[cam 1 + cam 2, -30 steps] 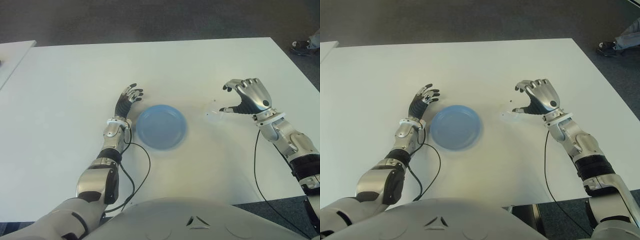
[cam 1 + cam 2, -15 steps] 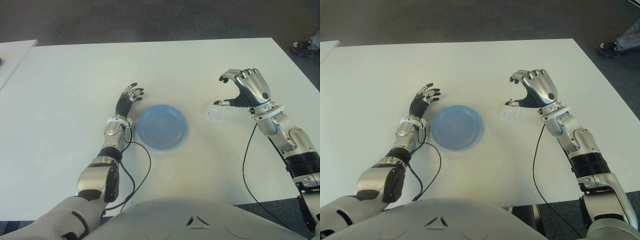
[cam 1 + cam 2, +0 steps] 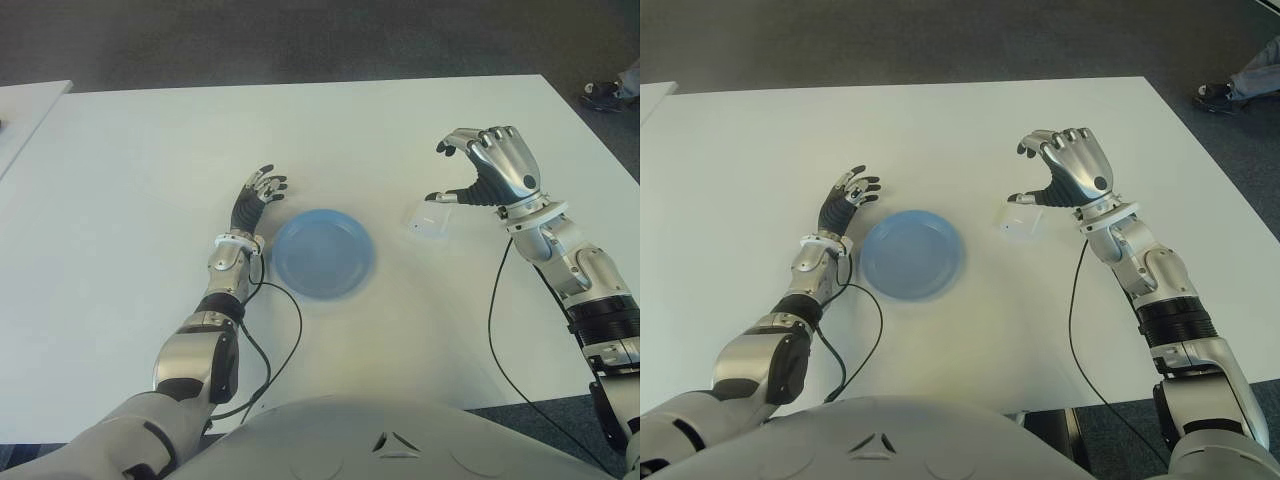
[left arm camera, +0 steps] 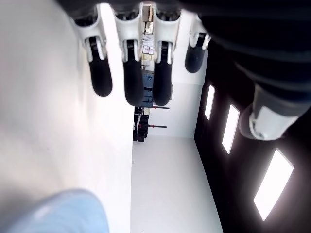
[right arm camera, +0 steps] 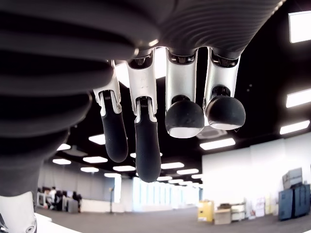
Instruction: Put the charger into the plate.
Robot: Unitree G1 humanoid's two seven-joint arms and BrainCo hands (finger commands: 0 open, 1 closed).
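Head stereo pair looking down, shared table (image 3: 150, 160), close wrist views

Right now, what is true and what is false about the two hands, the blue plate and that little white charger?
1. The small white charger lies inside the round blue plate. False: it is on the white table, to the plate's right.
2. The right hand holds nothing. True.
3. The left hand grips the plate. False: it shows open beside the plate's left.
4. The plate holds nothing. True.
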